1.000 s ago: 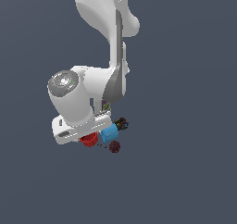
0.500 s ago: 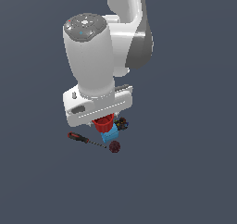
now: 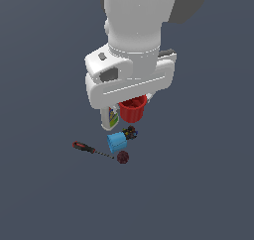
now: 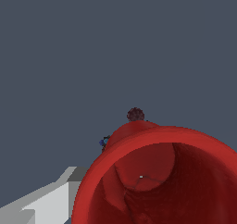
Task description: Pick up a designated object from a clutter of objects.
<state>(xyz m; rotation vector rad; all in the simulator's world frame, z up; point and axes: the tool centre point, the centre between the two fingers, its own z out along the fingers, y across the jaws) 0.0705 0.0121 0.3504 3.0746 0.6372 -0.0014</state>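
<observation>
The small bright red cup [image 3: 133,110] hangs just under my white hand, lifted clear above the other items. My gripper [image 3: 133,101] is shut on it; the fingertips are hidden by the hand and the cup. In the wrist view the red cup [image 4: 152,177] fills the near field, open mouth toward the camera, with one grey finger [image 4: 44,202] beside it. Below lie the light blue cup [image 3: 117,141], the white bottle [image 3: 110,117], the red-handled screwdriver [image 3: 83,147], the dark maroon ball [image 3: 123,157] and the small dark multicoloured thing [image 3: 131,132].
The items rest on a plain dark grey surface [image 3: 44,194]. In the wrist view the maroon ball [image 4: 135,114] and the dark multicoloured thing [image 4: 102,142] peek out past the cup's rim. My arm fills the upper part of the exterior view.
My hand has risen from the clutter with the red cup in it. The blue cup, screwdriver and ball stay on the surface below.
</observation>
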